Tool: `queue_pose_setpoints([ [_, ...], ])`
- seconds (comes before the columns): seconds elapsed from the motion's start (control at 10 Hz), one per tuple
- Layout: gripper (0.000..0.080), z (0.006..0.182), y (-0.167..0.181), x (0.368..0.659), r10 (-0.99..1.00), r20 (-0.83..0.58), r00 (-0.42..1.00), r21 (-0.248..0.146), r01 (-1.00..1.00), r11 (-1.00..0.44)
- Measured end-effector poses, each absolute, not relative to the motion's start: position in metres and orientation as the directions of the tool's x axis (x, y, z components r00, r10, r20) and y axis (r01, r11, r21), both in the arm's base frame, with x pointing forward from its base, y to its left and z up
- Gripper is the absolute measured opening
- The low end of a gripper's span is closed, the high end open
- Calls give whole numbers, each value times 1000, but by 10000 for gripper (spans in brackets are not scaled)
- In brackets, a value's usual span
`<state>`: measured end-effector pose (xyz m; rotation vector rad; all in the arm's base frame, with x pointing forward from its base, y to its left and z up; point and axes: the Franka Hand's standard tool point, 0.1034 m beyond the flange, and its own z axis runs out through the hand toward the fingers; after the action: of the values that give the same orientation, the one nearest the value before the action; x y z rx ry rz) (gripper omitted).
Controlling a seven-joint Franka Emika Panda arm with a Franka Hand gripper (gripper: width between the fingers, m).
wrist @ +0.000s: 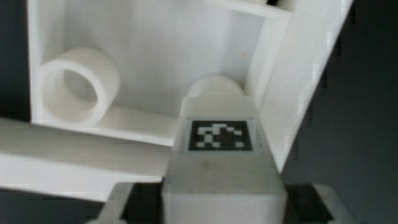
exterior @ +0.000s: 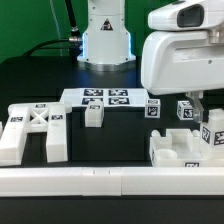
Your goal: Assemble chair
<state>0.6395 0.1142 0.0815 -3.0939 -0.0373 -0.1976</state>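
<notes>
Plastic like this tagged leg [wrist: 221,150] should be light, stiff and slick. It sits at the exterior frame's lower right, among other chair parts [exterior: 185,150]. My end effector [wrist: 221,203] straddles its flat sides, a sound hold; it is already clamped.

Bare counter [exterior: 120,140] lies open between the X-braced frame [exterior: 35,132] and the blocky piece [exterior: 178,150]. A long rail [exterior: 100,182] bars its front edge. A tagged leg [wrist: 217,140] fills the gap of the hand [wrist: 221,200], and a holed panel [wrist: 80,85] crowds just beyond.
</notes>
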Motion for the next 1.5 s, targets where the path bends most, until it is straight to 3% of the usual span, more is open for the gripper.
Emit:
queue_pose_setpoints([
  [0.4, 288, 81, 114, 639, -418, 95, 903, -94, -410, -907],
  [0.6, 288, 80, 118, 637, -670, 53, 740, -115, -662, -740],
  [1.2, 288, 80, 120, 637, -888, -6, 460, -135, -880, -455],
  [1.3, 369, 80, 121, 637, -887, -6, 461, -135, -879, -456],
  [1.4, 515, 80, 120, 637, -863, 1, 504, -135, -855, -500],
  [1.5, 515, 81, 117, 638, -844, 6, 536, -136, -836, -532],
])
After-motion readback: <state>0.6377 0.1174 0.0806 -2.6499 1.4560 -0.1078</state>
